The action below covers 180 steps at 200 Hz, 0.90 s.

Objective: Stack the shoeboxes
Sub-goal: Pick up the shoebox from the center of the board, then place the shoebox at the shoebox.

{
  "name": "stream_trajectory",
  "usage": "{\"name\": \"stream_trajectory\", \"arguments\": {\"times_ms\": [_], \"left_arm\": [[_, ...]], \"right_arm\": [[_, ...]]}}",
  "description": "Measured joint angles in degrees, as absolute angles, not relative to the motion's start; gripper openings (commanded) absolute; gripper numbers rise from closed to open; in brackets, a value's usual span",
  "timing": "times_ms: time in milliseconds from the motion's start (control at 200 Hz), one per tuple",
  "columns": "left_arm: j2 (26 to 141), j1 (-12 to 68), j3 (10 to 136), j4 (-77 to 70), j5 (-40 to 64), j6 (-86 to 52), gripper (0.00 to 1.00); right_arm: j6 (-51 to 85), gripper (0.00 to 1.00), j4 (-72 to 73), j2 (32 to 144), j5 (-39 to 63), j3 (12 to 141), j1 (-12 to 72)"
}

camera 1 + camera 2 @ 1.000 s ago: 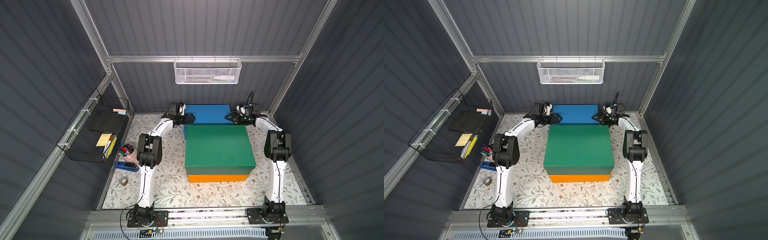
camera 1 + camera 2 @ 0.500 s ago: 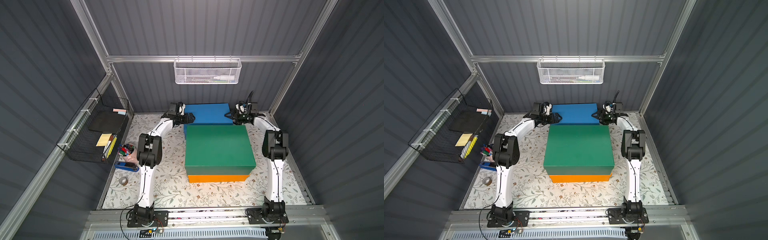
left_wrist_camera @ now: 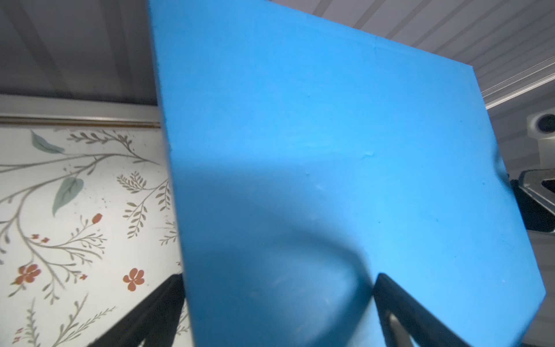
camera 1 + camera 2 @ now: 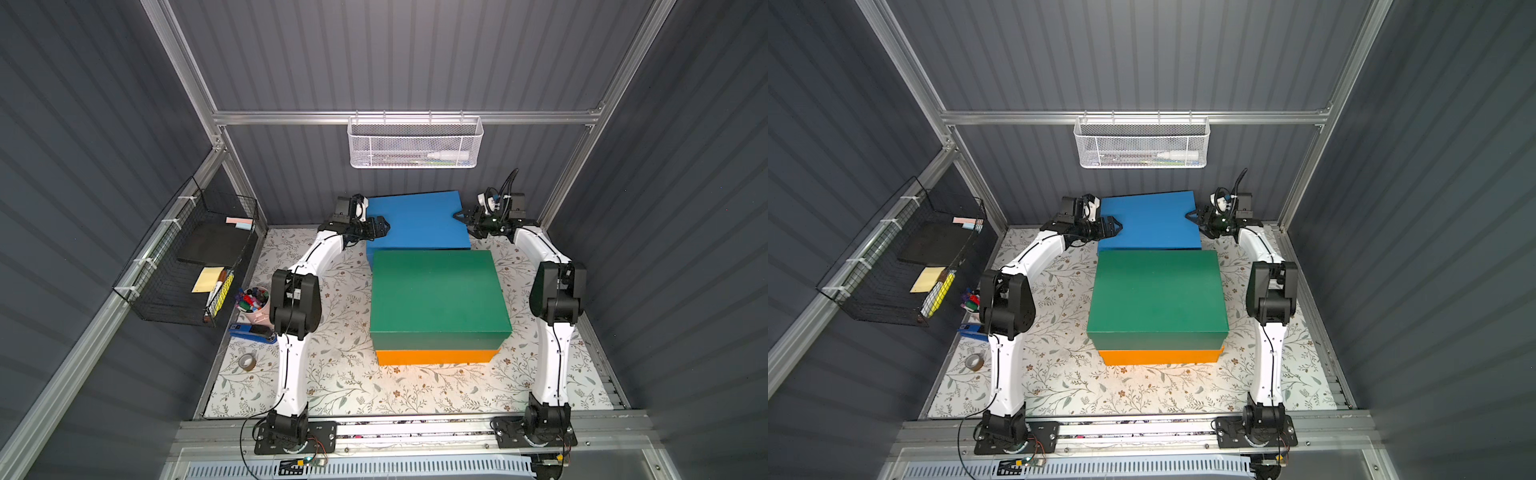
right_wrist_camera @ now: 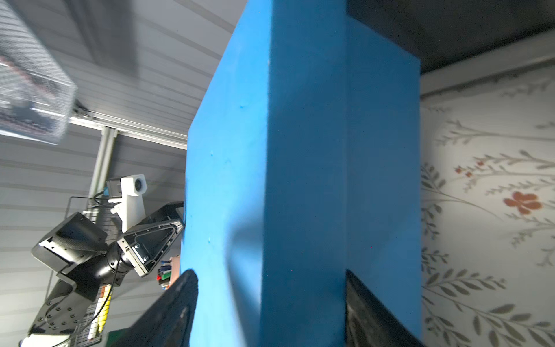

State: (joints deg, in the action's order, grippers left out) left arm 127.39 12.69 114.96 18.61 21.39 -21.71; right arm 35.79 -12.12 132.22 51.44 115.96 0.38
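Observation:
The blue shoebox (image 4: 415,220) (image 4: 1150,220) lies at the back, tilted, its right end higher. The dark green shoebox (image 4: 436,286) (image 4: 1156,291) sits on the orange shoebox (image 4: 436,356) (image 4: 1160,356) just in front of it. My right gripper (image 4: 459,216) (image 5: 267,282) is shut on the blue shoebox's (image 5: 300,150) right end, denting the lid. My left gripper (image 4: 380,227) (image 3: 276,282) stands open and wide astride the left end. One of its fingers (image 3: 387,288) presses a dent into the blue lid (image 3: 330,150).
A white mesh basket (image 4: 415,143) hangs on the back wall above the blue box. A black wire rack (image 4: 187,266) hangs on the left wall. A pen cup (image 4: 251,301), a blue stapler (image 4: 253,332) and a tape roll (image 4: 248,361) sit at the mat's left edge.
My right gripper has closed onto the blue shoebox's right end, and that end has risen, tilting the box. The left arm has moved slightly.

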Motion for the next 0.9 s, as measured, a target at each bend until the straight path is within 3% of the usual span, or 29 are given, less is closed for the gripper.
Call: {"name": "stream_trajectory", "arguments": {"times_ms": [901], "left_arm": [[118.32, 12.67, 120.53, 22.83, 21.23, -25.10, 1.00]], "right_arm": [[40.58, 0.74, -18.94, 123.92, 50.72, 121.10, 0.91]]}}
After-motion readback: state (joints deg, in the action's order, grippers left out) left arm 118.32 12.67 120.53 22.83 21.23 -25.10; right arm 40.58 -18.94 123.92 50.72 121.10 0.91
